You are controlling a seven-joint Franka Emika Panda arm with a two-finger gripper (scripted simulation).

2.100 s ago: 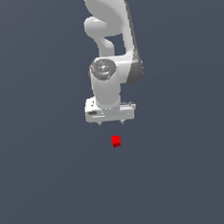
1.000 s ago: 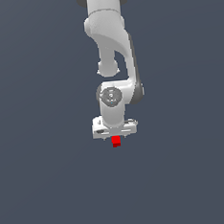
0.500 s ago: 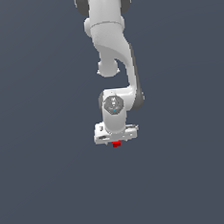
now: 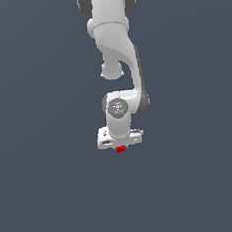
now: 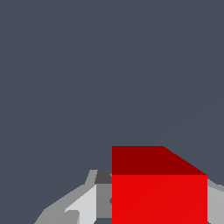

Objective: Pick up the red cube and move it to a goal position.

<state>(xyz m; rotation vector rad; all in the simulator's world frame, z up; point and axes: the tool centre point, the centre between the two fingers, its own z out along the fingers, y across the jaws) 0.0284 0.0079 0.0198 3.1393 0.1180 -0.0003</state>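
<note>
Grasp step: the claw [image 4: 120, 146] sits over the red cube [image 4: 121, 149], seemingly straddling it; grip unclear. Next: close, then lift.

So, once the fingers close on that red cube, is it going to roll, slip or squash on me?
The red cube has flat faces and sharp edges, so it probably won't roll. It looks solid and keeps its shape, so it is likely stiff. Its plain smooth faces might slip in a loose pinch. It sits between the fingers of the gripper; whether they touch it I cannot tell.
</note>
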